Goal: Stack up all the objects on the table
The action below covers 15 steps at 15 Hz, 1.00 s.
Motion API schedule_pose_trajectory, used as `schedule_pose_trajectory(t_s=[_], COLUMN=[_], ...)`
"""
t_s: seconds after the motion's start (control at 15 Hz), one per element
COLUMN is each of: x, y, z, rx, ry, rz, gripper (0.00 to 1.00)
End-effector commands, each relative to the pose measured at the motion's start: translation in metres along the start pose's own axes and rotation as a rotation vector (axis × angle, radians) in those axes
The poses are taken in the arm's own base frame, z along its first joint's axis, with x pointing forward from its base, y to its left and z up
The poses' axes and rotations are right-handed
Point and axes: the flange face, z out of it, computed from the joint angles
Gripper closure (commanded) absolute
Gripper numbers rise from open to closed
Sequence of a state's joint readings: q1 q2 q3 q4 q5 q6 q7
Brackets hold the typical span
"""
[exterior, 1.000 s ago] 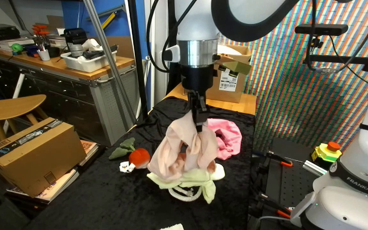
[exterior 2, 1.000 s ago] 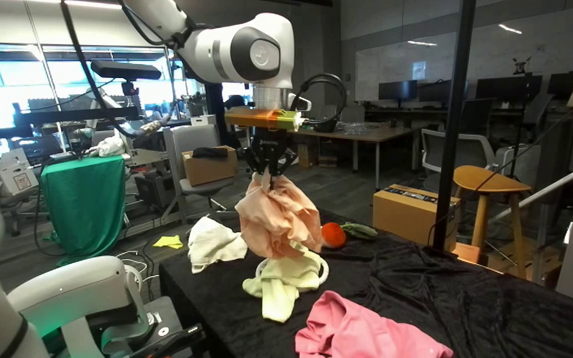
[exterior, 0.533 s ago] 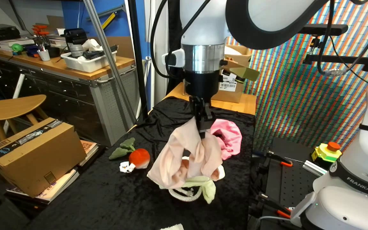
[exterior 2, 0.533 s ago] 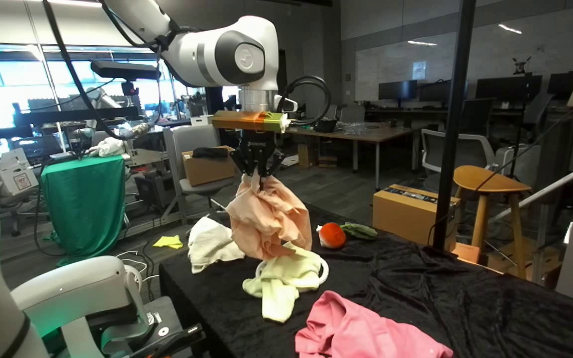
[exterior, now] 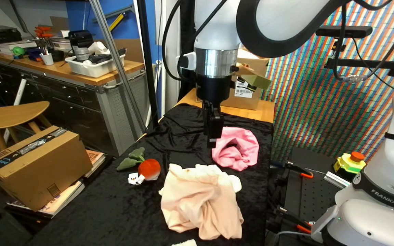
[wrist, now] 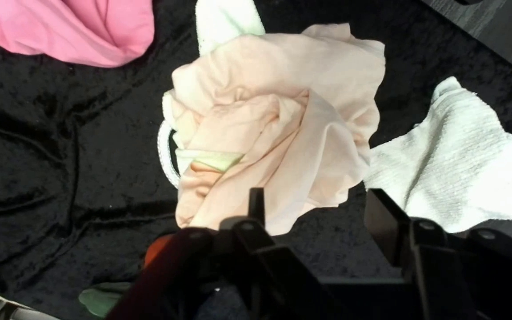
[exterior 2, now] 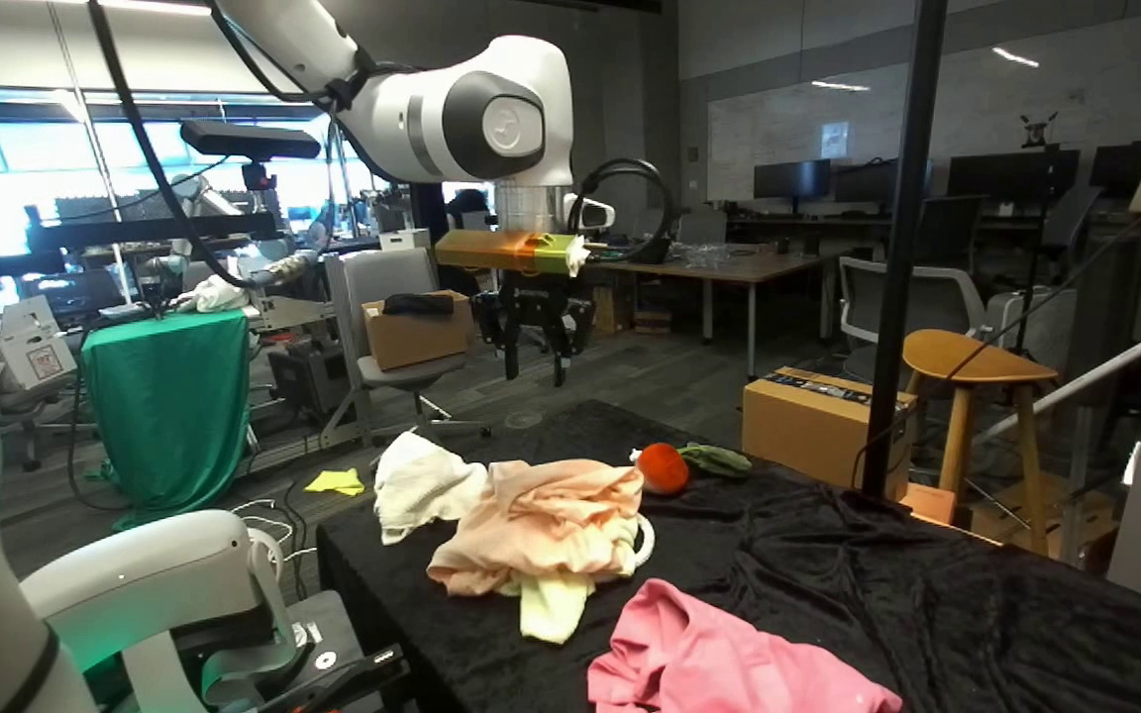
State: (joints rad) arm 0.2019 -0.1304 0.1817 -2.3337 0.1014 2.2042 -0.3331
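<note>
The fingers [wrist: 387, 226] stand parted with nothing between them, well above the tabletop [exterior: 108, 212]. They have just let go: the peach cloth [exterior 2: 541, 515], hanging from them a moment ago, now lies slumped over the pale green cloth [exterior 2: 553, 609] and the white cord ring [wrist: 164, 151], nearer the edge beside the robot base [exterior: 371, 218] than the opposite edge. I take that as one layer added; the pink cloth [exterior 2: 729, 659], the white cloth [wrist: 465, 169] near a corner and the red toy [exterior: 149, 169] towards the opposite edge look left to stack. The peach cloth is about as broad as long, no clear long axis; the pale green cloth's flap points roughly along the base-side edge. The red toy's long axis runs crosswise, leafy end outward.
</note>
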Motion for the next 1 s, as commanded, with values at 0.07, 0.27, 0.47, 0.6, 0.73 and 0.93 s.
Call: schedule_pose_trajectory(t_s=[0.07, 0.27, 0.47, 0.6, 0.73, 0.93], x=[-0.020, -0.044, -0.074, -0.090, -0.108, -0.129], y=[0.045, 0.080, 0.109, 0.123, 0.134, 0.146], z=[0.016, 0.035, 0.056, 0.070, 0.084, 0.107], rx=[-0.029, -0.015, -0.006, 0.002, 0.005, -0.015], ry=[0.005, -0.033, -0.075, -0.095, -0.120, -0.146], rz=[0.158, 0.274, 0.350, 0.397, 0.433, 0.491], gripper=[0.01, 0.00, 0.00, 0.00, 0.00, 0.00])
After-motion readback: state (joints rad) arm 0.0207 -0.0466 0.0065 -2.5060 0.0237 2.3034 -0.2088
